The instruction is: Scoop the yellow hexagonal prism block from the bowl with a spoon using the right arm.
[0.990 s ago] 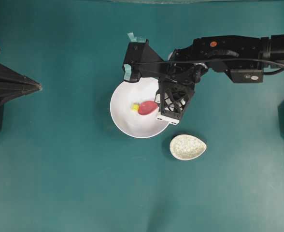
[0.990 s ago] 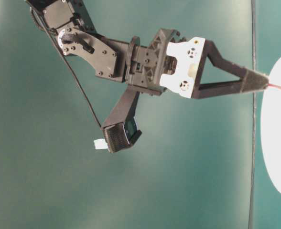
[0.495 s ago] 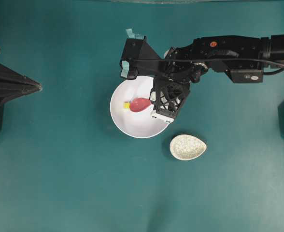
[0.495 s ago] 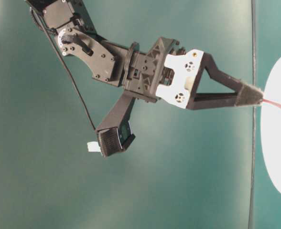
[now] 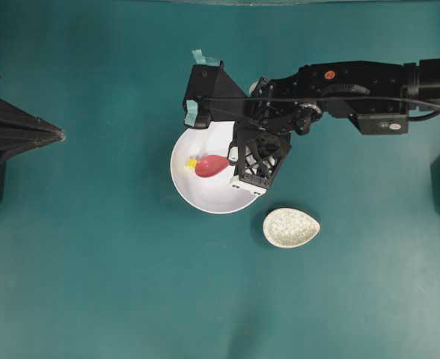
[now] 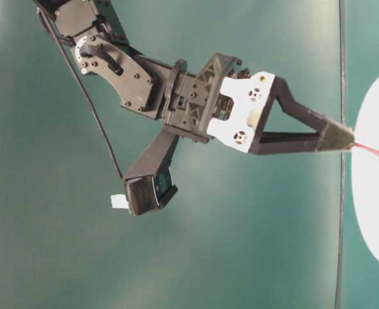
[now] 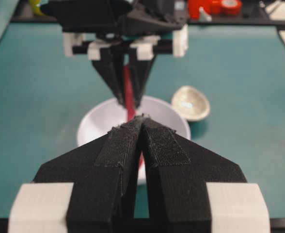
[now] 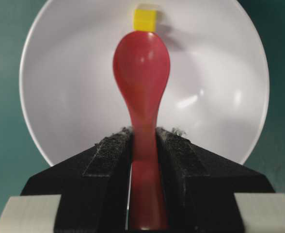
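Gripping the spoon [image 8: 141, 73] by its handle, your right jaws have its tip touching the block [image 8: 145, 19], which sits in the bowl [image 8: 220, 87] near the far wall, unscooped. Left jaws sit closed, empty.

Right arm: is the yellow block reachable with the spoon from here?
Probably yes. The right gripper holds the spoon, whose tip is touching the yellow block inside the bowl, with nothing between them.
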